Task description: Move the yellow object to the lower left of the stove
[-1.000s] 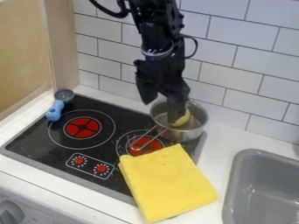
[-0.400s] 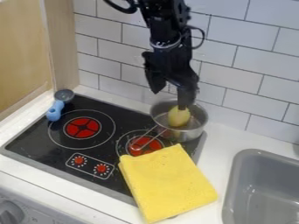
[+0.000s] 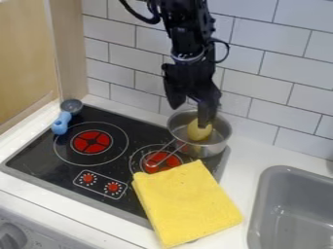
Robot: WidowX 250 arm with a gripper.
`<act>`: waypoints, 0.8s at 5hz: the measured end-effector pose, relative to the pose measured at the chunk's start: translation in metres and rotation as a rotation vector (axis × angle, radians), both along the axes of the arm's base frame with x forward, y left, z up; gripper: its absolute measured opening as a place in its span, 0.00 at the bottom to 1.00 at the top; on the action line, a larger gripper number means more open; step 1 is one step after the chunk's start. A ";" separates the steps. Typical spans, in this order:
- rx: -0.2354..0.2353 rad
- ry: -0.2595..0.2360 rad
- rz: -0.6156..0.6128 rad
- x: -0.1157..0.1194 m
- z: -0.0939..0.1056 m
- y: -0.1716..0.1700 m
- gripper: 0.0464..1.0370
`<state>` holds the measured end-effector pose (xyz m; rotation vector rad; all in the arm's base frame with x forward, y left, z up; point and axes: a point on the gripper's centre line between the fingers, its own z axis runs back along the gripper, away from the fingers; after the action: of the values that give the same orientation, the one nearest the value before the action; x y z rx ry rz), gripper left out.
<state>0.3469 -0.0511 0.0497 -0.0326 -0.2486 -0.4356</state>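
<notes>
Nearest, a folded yellow cloth [image 3: 185, 206] is lying in front of the silver pot [image 3: 215, 149]. A gray sink [image 3: 286, 169] is sitting to the pot's right in the view, toward the front. The black stove [image 3: 40, 154] is spreading under the pot and out to its left; the pot's thin handle is reaching forward-left over a red burner [image 3: 160, 162]. Inside the pot, the yellow object [image 3: 199, 133] is resting. Over the pot, the black gripper [image 3: 189, 117] is hanging released, fingers standing apart, one overlapping the yellow object; contact, cannot tell. Blue-handled scoop [image 3: 60, 123] is lying well left of the pot. Farthest, white tiles [image 3: 280, 78] are rising behind the pot.
</notes>
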 end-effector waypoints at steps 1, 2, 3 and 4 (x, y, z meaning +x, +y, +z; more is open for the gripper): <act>-0.008 0.009 -0.003 0.005 -0.008 -0.001 0.96; -0.030 0.034 -0.007 0.004 -0.021 -0.003 0.96; -0.048 0.018 -0.017 0.015 -0.024 -0.008 0.96; -0.045 0.038 -0.024 0.015 -0.034 -0.008 0.96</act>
<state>0.3618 -0.0588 0.0161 -0.0877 -0.2206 -0.4529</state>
